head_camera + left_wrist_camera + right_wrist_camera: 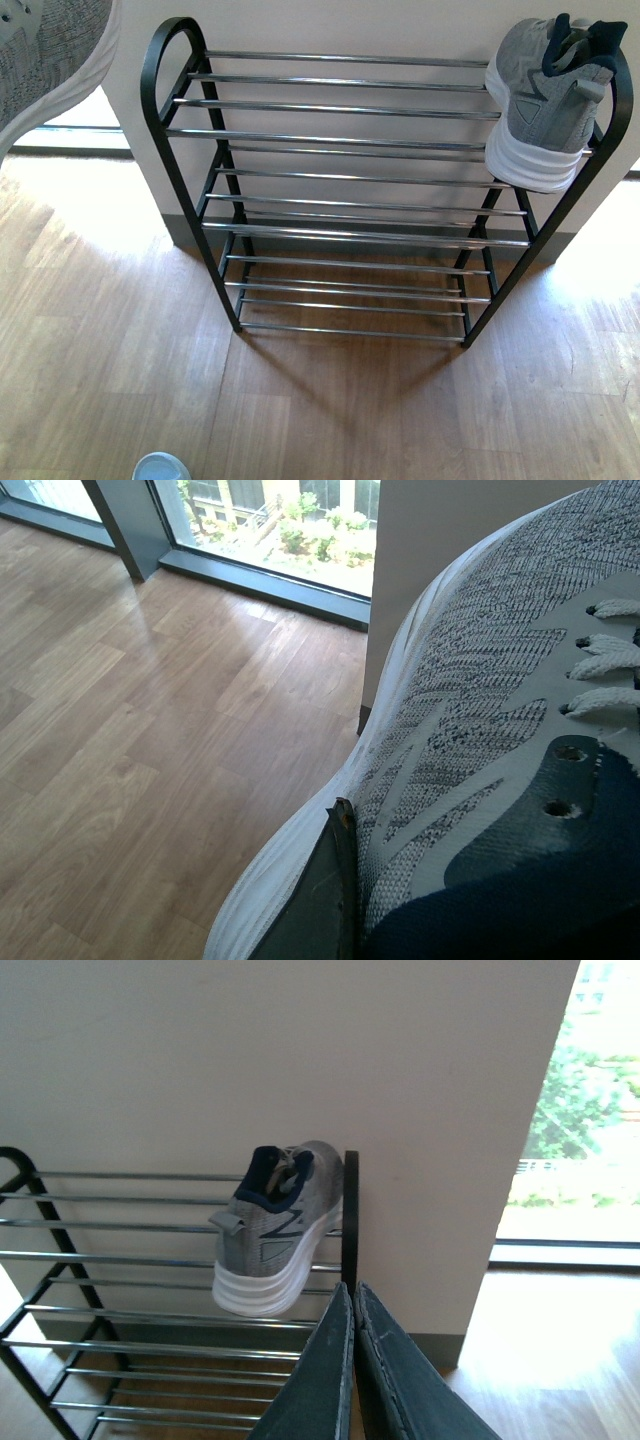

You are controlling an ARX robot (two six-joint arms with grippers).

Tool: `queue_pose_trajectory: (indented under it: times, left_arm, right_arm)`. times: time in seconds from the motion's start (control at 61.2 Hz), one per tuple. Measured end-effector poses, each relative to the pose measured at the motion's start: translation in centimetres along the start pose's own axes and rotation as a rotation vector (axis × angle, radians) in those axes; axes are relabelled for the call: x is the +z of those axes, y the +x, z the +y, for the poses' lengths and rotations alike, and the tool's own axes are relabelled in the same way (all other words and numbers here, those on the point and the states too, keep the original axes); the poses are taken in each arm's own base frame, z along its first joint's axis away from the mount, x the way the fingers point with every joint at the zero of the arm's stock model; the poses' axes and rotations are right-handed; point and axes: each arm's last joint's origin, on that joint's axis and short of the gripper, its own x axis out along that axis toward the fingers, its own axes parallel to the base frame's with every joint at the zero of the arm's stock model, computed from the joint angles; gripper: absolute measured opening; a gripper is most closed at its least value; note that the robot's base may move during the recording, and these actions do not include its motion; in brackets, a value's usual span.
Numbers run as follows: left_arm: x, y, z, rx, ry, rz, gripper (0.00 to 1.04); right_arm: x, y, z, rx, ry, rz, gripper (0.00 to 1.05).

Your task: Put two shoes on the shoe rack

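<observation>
One grey knit sneaker (pixel 540 100) sits on the top tier of the shoe rack (pixel 330 132), at its right end. Its heel and thick white sole face outward, its navy collar is up, and its side rests against the rack's rounded black end frame. The rack's other chrome bars are bare. The second grey sneaker (pixel 50 50) is up in the air to the left of the rack and fills the top left corner of the front view. In the left wrist view it sits close against the left gripper (pixel 340 870), which is clamped on it. One dark finger (pixel 320 900) presses on the outer side below the navy collar; the other finger is hidden. The right gripper (pixel 353 1295) is in front of the rack's right end, below the racked sneaker, with its fingers pressed together and nothing between them. A pale blue slide (pixel 160 467) just shows at the near edge of the wooden floor (pixel 350 400).
</observation>
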Motion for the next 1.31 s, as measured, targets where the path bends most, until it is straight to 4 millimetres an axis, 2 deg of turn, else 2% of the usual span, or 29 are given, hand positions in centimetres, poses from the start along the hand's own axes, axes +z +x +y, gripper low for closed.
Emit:
queue_pose_trajectory:
  times: [0.327,0.768,1.177,1.308]
  left_arm:
    - [0.0,0.0,0.0,0.000,0.000,0.000,0.02]
    - [0.0,0.0,0.0,0.000,0.000,0.000,0.02]
    - [0.0,0.0,0.1,0.015,-0.001,-0.004,0.02]
    - [0.0,0.0,0.1,0.012,-0.001,-0.004,0.02]
  right_arm:
    - [-0.3,-1.3,0.0,0.000,0.000,0.005,0.02]
    - [-0.3,-1.4,0.0,0.000,0.000,0.003,0.02]
    - [-0.3,-1.4,0.0,0.005,-0.002,0.003,0.75]
    - [-0.3,-1.4,0.0,0.003,-0.002,0.003,0.95]
